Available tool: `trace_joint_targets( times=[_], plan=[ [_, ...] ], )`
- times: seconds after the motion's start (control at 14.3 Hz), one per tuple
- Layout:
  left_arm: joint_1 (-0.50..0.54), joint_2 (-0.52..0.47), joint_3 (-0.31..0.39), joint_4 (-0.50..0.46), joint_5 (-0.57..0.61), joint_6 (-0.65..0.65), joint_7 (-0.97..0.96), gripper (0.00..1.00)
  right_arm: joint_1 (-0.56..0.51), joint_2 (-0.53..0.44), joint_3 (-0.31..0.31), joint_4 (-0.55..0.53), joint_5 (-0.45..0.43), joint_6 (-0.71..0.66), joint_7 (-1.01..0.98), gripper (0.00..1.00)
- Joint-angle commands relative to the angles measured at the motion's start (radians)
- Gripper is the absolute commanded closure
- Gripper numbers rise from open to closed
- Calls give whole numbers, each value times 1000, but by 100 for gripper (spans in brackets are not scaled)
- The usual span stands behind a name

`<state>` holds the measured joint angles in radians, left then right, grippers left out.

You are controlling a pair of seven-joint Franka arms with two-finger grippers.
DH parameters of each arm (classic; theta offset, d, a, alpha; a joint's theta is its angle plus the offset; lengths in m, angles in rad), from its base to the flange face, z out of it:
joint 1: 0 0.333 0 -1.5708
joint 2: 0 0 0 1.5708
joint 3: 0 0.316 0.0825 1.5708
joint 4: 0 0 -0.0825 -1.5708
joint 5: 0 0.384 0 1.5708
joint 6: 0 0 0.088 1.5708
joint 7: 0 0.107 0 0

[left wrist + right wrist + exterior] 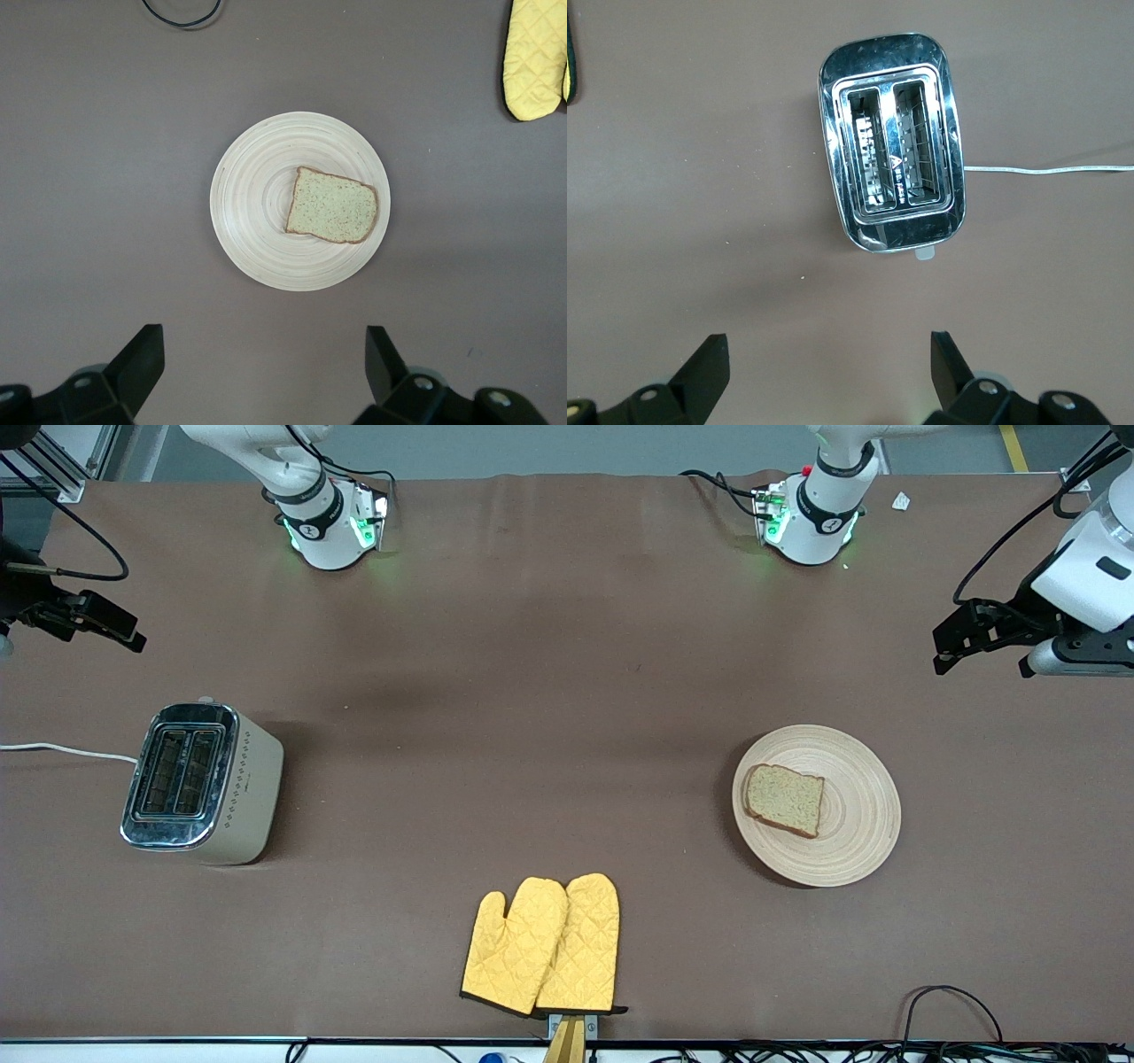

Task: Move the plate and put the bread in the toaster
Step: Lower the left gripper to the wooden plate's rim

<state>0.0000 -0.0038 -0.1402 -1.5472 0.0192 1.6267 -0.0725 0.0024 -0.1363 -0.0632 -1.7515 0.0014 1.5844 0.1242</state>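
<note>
The round wooden plate [855,841] lies toward the left arm's end of the table with the bread [784,799] flat on it. The cream toaster [252,797] stands upright toward the right arm's end, both slots empty. My left gripper [946,646] hangs open and empty over bare table at its end, apart from the plate. Its wrist view shows the plate [257,230], the bread [332,205] and the open gripper [264,354]. My right gripper [124,633] hangs open and empty over bare table at its end. Its wrist view shows the toaster [892,142] and the open gripper [830,354].
A pair of yellow oven mitts [545,948] lies at the table's edge nearest the front camera, between toaster and plate. The toaster's white cord [62,751] runs off the right arm's end of the table. Black cables [948,1001] lie at the near edge.
</note>
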Motion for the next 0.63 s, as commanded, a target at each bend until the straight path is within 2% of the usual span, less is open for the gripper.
trace_joint_targets(
  times=[0.0,0.21,0.42,0.56],
  plan=[
    [-1,18,1,32,1,-13,26,0,-13,-25,8,-26,6,2,-3,0],
    [3,22,1,32,-11,-14,11,0,-13,-25,8,-26,6,2,-3,0],
    [69,97,1,30,-19,-14,37,0,-13,-25,8,-26,6,2,-3,0],
    [133,174,2,32,-153,-14,46,0,-13,-25,8,-26,6,2,-3,0]
  ],
)
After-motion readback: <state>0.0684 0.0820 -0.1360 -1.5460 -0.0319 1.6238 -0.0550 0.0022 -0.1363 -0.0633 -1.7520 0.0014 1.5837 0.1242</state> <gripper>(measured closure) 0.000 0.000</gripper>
